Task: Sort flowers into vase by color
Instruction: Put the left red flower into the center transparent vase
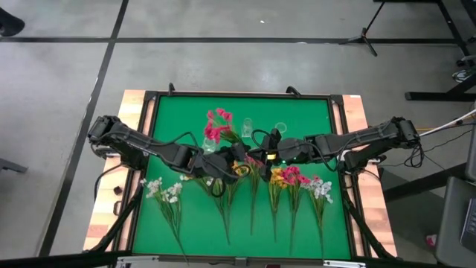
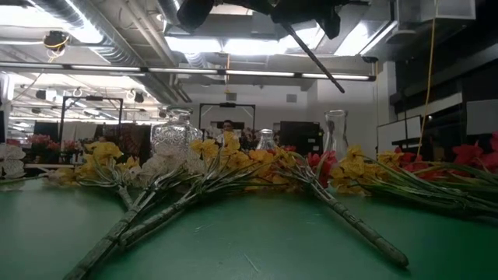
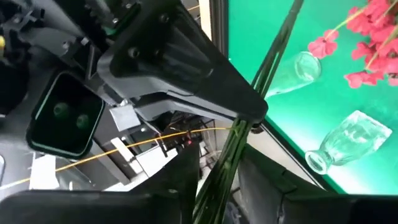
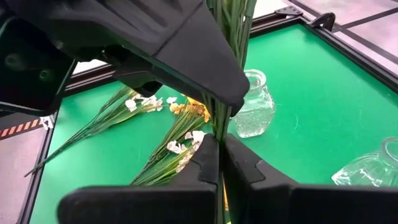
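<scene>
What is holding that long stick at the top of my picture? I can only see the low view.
Observer: The right gripper is holding it. It is shut on a green stem.
Operator: Where is the other arm?
Observer: The left gripper meets it over the middle of the table, at the same stem.
Operator: Are there pink flowers at the back?
Observer: Yes, pink flowers show near the back, beside a glass vase. I cannot tell whether they stand in it.
</scene>
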You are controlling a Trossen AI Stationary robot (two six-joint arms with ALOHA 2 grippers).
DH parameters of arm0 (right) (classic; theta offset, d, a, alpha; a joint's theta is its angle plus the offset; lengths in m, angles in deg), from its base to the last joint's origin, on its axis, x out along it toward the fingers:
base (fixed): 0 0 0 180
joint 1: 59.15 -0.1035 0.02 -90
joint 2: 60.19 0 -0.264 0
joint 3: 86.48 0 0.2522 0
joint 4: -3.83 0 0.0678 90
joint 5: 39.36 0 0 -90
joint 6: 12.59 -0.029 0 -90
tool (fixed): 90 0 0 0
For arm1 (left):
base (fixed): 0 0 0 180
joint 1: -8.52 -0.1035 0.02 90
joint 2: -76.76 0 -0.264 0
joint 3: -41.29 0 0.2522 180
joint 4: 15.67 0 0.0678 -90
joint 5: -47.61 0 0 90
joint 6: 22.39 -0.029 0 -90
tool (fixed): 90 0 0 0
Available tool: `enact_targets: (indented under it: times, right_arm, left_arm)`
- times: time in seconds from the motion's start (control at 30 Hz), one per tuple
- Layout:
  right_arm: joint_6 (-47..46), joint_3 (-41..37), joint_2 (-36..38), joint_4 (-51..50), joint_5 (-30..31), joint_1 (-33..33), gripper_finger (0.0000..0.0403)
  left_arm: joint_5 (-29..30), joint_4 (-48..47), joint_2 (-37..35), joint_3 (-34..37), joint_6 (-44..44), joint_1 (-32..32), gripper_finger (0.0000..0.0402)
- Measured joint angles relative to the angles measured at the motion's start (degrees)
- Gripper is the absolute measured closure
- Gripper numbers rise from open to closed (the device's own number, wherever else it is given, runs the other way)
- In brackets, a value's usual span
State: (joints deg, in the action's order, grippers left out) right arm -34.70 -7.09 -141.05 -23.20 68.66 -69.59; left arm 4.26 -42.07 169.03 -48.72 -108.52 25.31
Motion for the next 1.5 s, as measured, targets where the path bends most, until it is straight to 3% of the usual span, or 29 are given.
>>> enact_targets:
  times: [0.3,0.43,0.63,0.87,1.13,1.33,1.5]
  right_arm:
    - [-0.6,0.0,-0.1,-0.4,5.9,1.0,0.0400]
    - [-1.6,0.0,-0.1,-0.3,6.2,2.5,0.0400]
    - [2.5,0.0,-0.1,4.5,7.6,4.4,0.0400]
    - [19.9,0.0,-0.1,18.7,7.5,6.8,0.0400]
    - [25.4,-0.1,1.3,25.4,-10.6,15.7,0.0400]
    - [23.7,-2.8,4.4,28.2,-22.7,25.1,0.0396]
    - [22.3,-10.0,6.0,42.1,-31.6,31.3,0.0395]
  left_arm:
    - [5.0,1.7,0.0,0.0,3.7,3.2,0.0288]
    - [9.2,8.0,0.0,0.0,5.9,4.8,0.0288]
    - [11.0,12.8,-0.1,0.0,22.6,6.9,0.0288]
    - [10.5,12.2,-0.2,0.0,42.4,7.5,0.0288]
    - [-0.6,12.3,-5.7,1.0,54.0,8.7,0.0310]
    - [-8.2,12.6,-18.8,6.2,59.5,8.7,0.0335]
    - [-16.7,16.5,-29.6,15.2,63.5,6.6,0.0337]
